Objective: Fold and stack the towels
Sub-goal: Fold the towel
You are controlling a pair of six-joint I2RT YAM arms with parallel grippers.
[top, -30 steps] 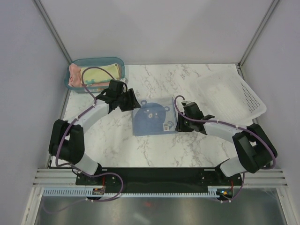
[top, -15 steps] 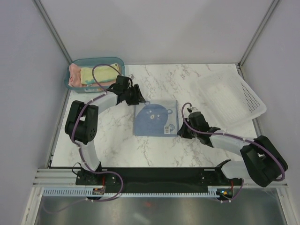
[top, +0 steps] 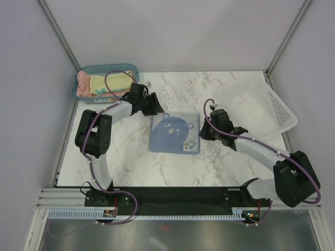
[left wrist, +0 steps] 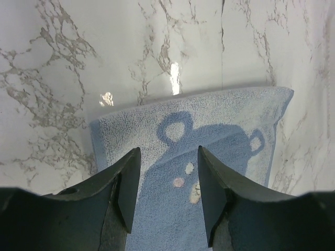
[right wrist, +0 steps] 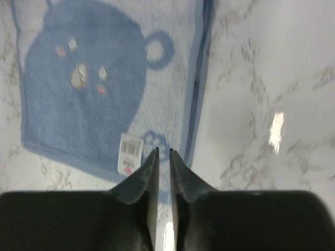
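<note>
Marble table [top: 131, 157]: white with grey veins. Whole only from the top camera, mere patches of it in both wrist views.
Right gripper [right wrist: 163, 152]: narrow! Just a thin slit between the two dark fingers, nothing seen in it, poised over the towel's near right part. Touching the cloth or hovering: cannot tell.
Same gripper [top: 205, 132] from above: a black lump at the towel's right edge, opening unreadable there.
Light blue towel [top: 174, 132]: flat on the table between the two grippers, roughly square, darker blue bear face on top.
Label [right wrist: 131, 151]: white tag with a barcode by the towel's near right corner. Readable as such in the right wrist view only, a speck from above.
Left gripper [left wrist: 167, 151]: wide, fingers well apart with nothing between them, over the towel's far left end. Near half of the bear cut off behind the fingers in that view.
White perforated basket [top: 261, 104]: far right, well apart from the towel. Top view only.
Teal bin [top: 107, 66]: far left corner, top view only, partly crossed by the left arm's purple cable [top: 112, 78].
Salmon-pink towel [top: 82, 83]: bunched along the bin's left side.
Pale yellow towel [top: 107, 82]: just beside the pink one in the bin, print too small to make out.
</note>
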